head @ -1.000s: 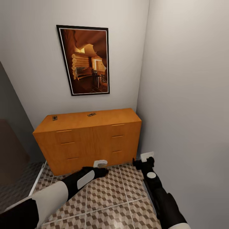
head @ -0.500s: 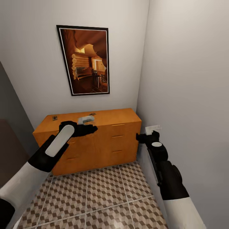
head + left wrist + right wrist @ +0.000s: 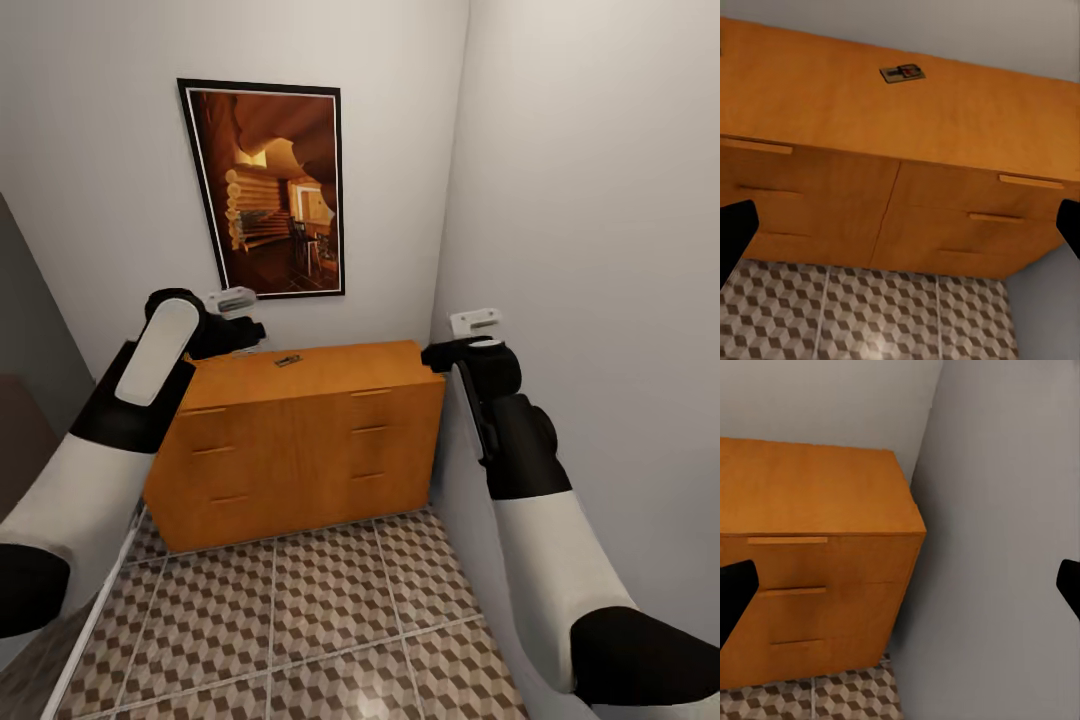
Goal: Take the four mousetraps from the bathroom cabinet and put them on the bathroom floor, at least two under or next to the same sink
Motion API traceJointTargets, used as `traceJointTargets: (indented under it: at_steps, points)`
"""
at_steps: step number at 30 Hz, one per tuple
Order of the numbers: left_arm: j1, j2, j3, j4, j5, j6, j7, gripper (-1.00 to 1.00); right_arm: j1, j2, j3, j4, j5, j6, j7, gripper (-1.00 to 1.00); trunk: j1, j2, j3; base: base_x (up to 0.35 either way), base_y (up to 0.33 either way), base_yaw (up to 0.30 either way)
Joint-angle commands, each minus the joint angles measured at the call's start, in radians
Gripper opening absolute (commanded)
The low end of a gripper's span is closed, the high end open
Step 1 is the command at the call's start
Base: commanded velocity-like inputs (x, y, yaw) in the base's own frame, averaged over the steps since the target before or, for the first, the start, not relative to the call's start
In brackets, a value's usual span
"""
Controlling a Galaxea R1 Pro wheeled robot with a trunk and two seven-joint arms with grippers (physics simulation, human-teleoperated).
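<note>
Both arms have risen since a second ago; the left gripper has climbed from floor level to above the near-left end of the cabinet, and the right gripper has lifted to the cabinet's far-right corner by the wall. Both sets of fingers are spread wide with nothing between them, their dark tips at the edges of each wrist view. One mousetrap lies flat on the cabinet top, well ahead of the left fingers, near the back edge; it also shows in the head view. Being a thin, light wooden board with wire parts, it should lift easily but may slide; pinching across its short sides seems safest. Patterned bathroom floor lies below the fingers; no trap rests there.
</note>
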Motion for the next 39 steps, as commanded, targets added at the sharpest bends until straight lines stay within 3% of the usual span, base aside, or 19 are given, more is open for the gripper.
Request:
traceJointTargets:
  at_steps: [1,6,7,11,17,26,39]
  points:
    - [-0.015,0.001,-0.002,0.016,0.008,0.003,0.013,1.0,-0.016,0.001,0.001,0.019,-0.007,0.006,-0.008,1.0,0.0,-0.001,-0.002,0.0,0.0,0.0]
    - [-0.08,0.0,-0.002,0.159,-0.018,0.002,0.019,1.0,-0.103,0.003,0.001,0.17,-0.036,0.005,-0.01,1.0,0.0,-0.001,-0.002,0.0,0.0,0.0]
    - [-0.096,-0.001,-0.003,0.214,-0.037,0.001,0.018,1.0,-0.13,0.004,0.001,0.224,-0.054,0.001,-0.011,1.0,0.0,-0.001,-0.002,0.0,0.0,0.0]
    - [-0.117,-0.002,-0.004,0.298,-0.1,-0.001,0.013,1.0,-0.168,0.004,0.0,0.309,-0.116,-0.031,-0.012,1.0,0.0,-0.001,-0.002,0.0,0.0,0.0]
    - [-0.121,0.0,-0.011,0.314,-0.147,-0.001,0.001,1.0,-0.183,0.005,0.001,0.349,-0.197,-0.054,-0.012,1.0,0.0,-0.001,-0.002,0.0,0.0,0.0]
    - [-0.117,0.001,-0.015,0.326,-0.159,-0.001,-0.003,1.0,-0.186,0.005,0.002,0.416,-0.287,-0.065,-0.011,1.0,0.0,-0.001,-0.002,0.065,0.015,0.0]
    - [-0.11,0.013,-0.014,0.336,-0.155,-0.001,-0.01,1.0,-0.184,0.003,0.003,0.454,-0.305,-0.069,-0.007,1.0,0.0,-0.001,-0.002,0.25,0.15,0.0]
